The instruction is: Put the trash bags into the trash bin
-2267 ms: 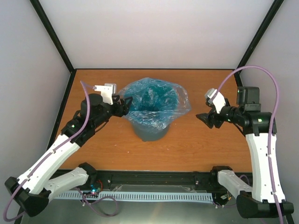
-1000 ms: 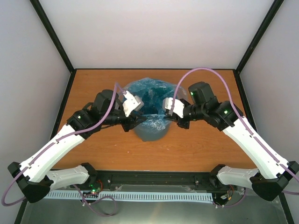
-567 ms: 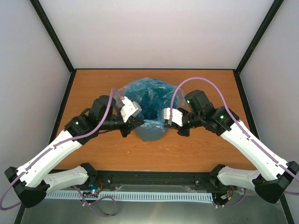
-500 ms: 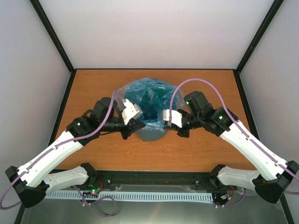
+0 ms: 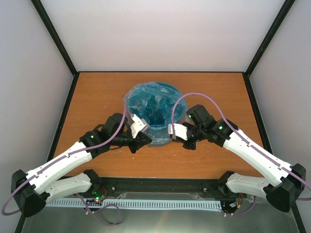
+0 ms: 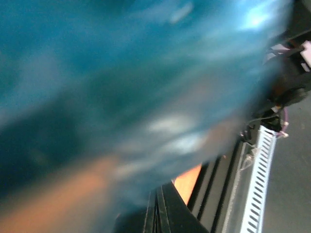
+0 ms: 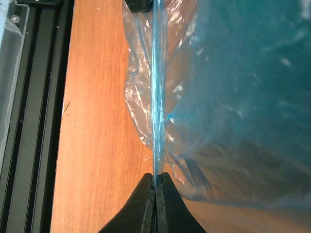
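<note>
Your right gripper (image 7: 155,187) is clamped on the thin translucent light-blue plastic bag (image 5: 153,104) at its near edge. Your left gripper (image 5: 142,141): jaws together at the bag's near-left edge; view's blurred, can't tell if film's pinched. Bag lines & drapes over the round dark teal plastic bin (image 5: 156,139), mid-table.

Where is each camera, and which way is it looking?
Top: high behind the arms, facing down at the table, bin, bag; both arms show.
Left wrist: on the left arm, close against the blurry bag; left gripper at the bottom.
Right wrist: on the right arm, facing along the bag's pinched edge; right gripper at the bottom.
Both wrist views share the bag.
</note>
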